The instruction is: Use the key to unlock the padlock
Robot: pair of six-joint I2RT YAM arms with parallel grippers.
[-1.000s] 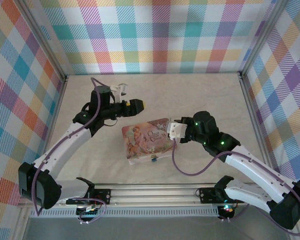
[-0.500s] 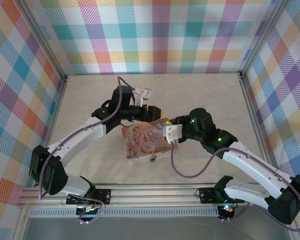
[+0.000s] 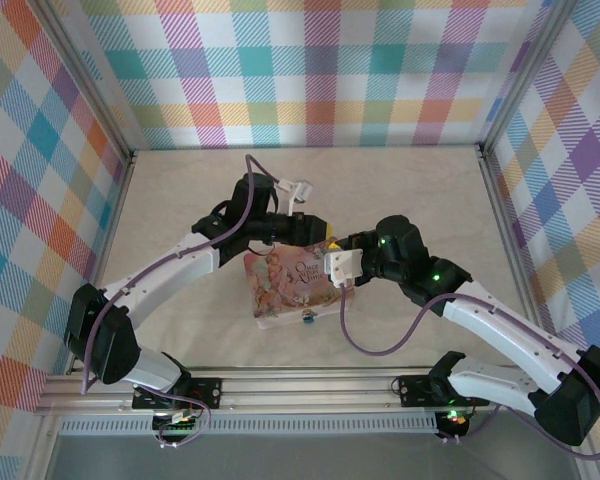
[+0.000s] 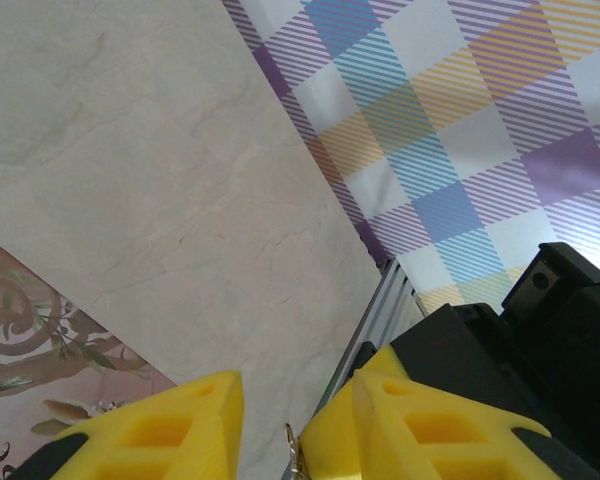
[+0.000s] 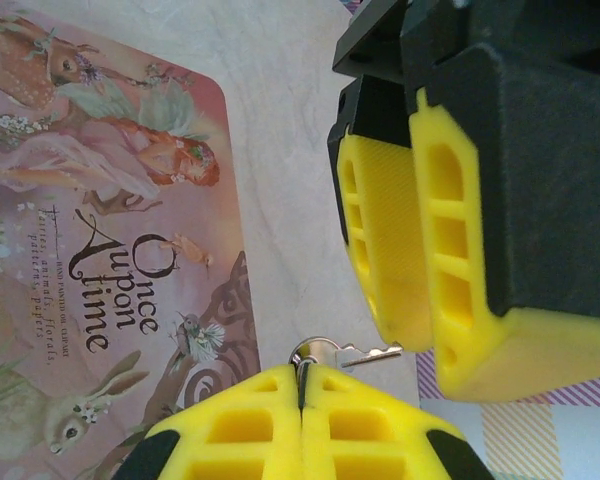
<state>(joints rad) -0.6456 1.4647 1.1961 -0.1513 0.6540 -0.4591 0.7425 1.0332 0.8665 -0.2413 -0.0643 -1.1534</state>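
Plaid walls (image 3: 320,70) in pastel checks close in a pale, marble-patterned table (image 3: 180,190), with a metal rail (image 4: 375,310) running along the foot of the wall beyond the left jaws.

The right gripper (image 5: 302,385) has its yellow jaws pressed tight together on the bow of a small silver key (image 5: 352,352). The blade pokes out sideways from the pinch, towards the yellow fingers of the left gripper (image 4: 295,405), which sit just beside it. The blade's tip lies right at one of those fingers, though whether it touches cannot be told. The left jaws stand apart, bare table showing through the gap between them. A small bit of metal sits low in that gap, too little of it in view to name.

Both pairs of jaws meet over the far right corner of a pink illustrated tin (image 3: 280,285), which lies flat on the table with its lid on and the picture facing up.

The padlock (image 3: 306,320), a tiny blue speck, lies against the tin's opposite edge, the one on the arm-base side. It is well apart from both pairs of jaws, with the width of the tin between it and them, and neither gripper touches it.
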